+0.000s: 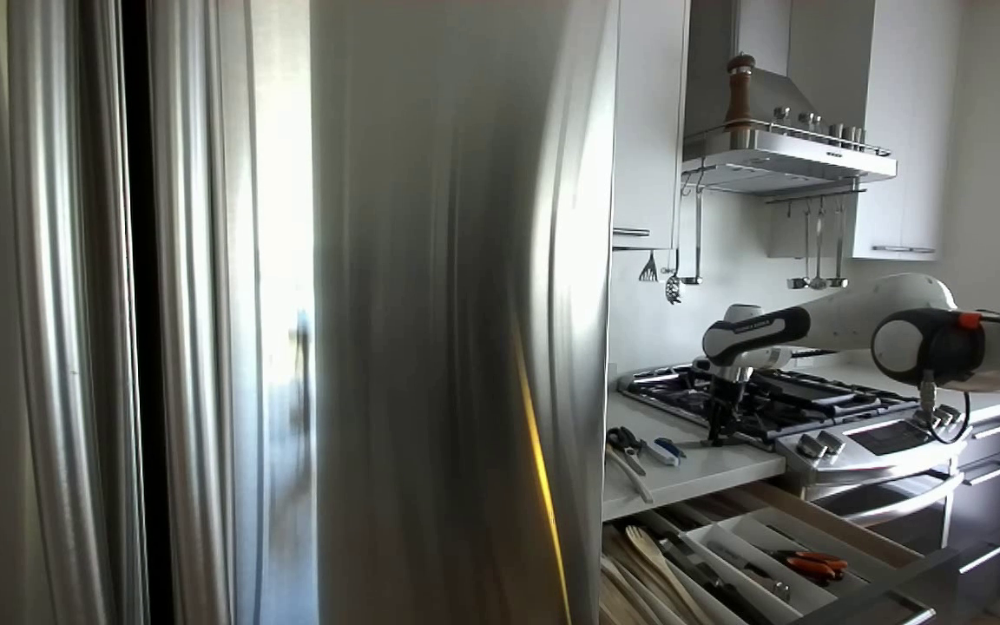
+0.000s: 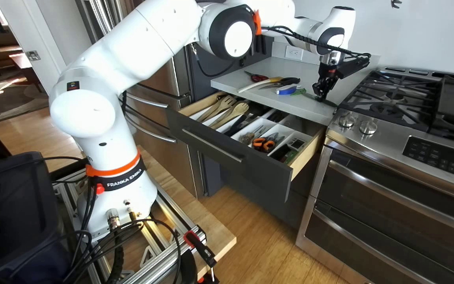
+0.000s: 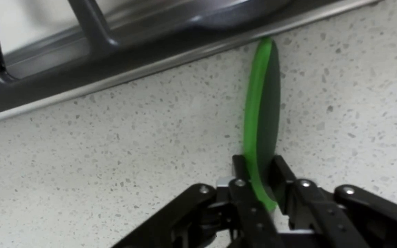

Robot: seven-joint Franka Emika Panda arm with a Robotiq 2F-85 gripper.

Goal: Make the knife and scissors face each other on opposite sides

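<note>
The knife has a green and dark handle that lies on the speckled counter, with its end by the stove's metal edge in the wrist view. My gripper points down with its fingers closed against both sides of the handle. In an exterior view the gripper is on the knife at the counter's stove side. The gripper partly hides it in another exterior view. Scissors with black handles lie farther along the counter and also show in an exterior view.
A blue and white tool, a yellow and white tool and a red-handled tool lie near the scissors. The open drawer below holds wooden utensils and orange-handled scissors. The stove borders the counter.
</note>
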